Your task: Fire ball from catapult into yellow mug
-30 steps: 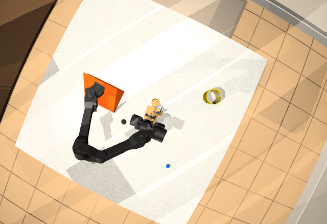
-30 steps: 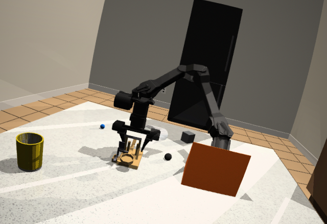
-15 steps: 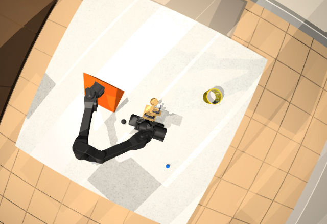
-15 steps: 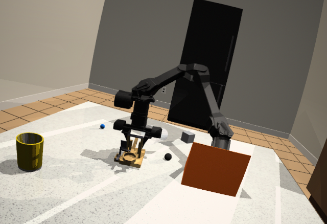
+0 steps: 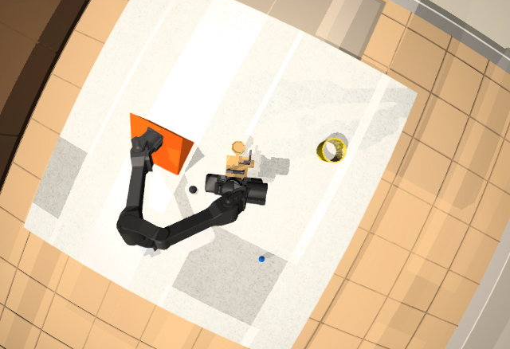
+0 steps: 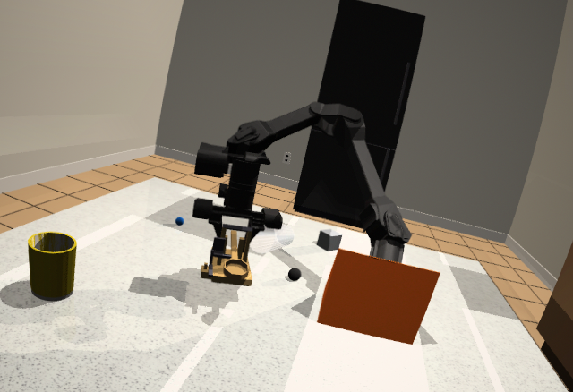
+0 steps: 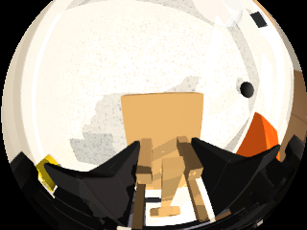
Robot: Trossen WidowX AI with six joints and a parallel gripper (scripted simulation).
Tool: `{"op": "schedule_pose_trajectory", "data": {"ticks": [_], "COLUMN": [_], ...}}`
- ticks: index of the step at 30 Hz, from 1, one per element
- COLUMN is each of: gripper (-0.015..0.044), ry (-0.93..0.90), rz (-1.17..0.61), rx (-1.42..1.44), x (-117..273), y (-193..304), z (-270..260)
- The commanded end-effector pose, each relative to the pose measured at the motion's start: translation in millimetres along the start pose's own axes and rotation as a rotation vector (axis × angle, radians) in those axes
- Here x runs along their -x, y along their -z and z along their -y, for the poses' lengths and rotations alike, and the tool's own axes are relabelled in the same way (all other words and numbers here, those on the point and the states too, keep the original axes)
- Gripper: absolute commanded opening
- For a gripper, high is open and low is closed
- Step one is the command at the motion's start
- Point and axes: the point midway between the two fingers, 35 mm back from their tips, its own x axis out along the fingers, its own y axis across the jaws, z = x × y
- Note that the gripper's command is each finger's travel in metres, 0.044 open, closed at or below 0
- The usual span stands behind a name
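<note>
Pincer (image 5: pixel 236 179) (image 6: pixel 236 234) (image 7: pixel 166 140): pointing down, about half open, closed on the wooden catapult (image 5: pixel 231 162) (image 6: pixel 226 280) (image 7: pixel 163 115) by its frame. Clock positions below are taken from the catapult in the top view. Its round cup (image 5: pixel 237 147) (image 6: pixel 235 268) lies at 12 o'clock. Yellow mug (image 5: pixel 319 151) (image 6: pixel 52 268) (image 7: pixel 48 173): upright on the tabletop (image 5: pixel 198 90) (image 6: pixel 139 345) (image 7: pixel 86 62), well apart, near 3 o'clock. Blue ball (image 5: pixel 261 259) (image 6: pixel 179 221): on the tabletop between 5 and 6. Black ball (image 5: pixel 192 190) (image 6: pixel 294 274) (image 7: pixel 247 89): on the tabletop at 8.
</note>
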Motion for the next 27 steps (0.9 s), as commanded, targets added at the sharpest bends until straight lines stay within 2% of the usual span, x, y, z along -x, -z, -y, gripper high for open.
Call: {"op": "schedule_pose_trajectory", "data": {"ticks": [1,17,27], "gripper": [0.0,0.0,0.0], "ry": [-0.02,-0.016,-0.016], "rz": [-0.004,0.007,0.008], "rx": [0.118,0.649,0.671], "x": [6,3,-3], "y": [20,114,120], "z": [-10,-43,-48]}}
